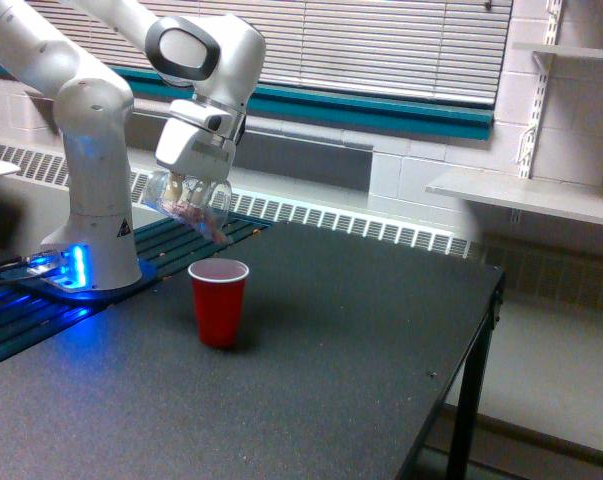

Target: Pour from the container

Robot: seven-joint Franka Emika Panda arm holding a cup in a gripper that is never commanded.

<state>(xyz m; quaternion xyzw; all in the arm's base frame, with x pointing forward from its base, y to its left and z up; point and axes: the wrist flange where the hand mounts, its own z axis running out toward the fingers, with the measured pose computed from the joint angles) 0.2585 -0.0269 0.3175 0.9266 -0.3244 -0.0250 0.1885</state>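
The clear cup point(189, 208) hangs in the air above the table, tipped well over so that its long axis slopes down from its closed end, on the exterior view's left, to its open mouth, on the exterior view's right. Small brownish-pink pieces show through its wall, gathered along the lower side and running toward the mouth. The relation that matters is mouth to target: the lip sits straight above the red cup's white rim in the exterior view, apart from it, with clear air between the two. Nothing can be seen falling across that gap, so I judge the pour to be on the point of starting, not yet delivering. The gripper point(193, 183) holds the clear cup from the side; its jaws are closed on the cup's sides near the closed end, though the fingers themselves are partly lost behind the clear plastic. Since the mouth lies above the red cup's opening in that view, more tilt alone could drop pieces into it. The red cup stands upright on the dark table point(361, 340), just in front of the arm's base point(89, 262).
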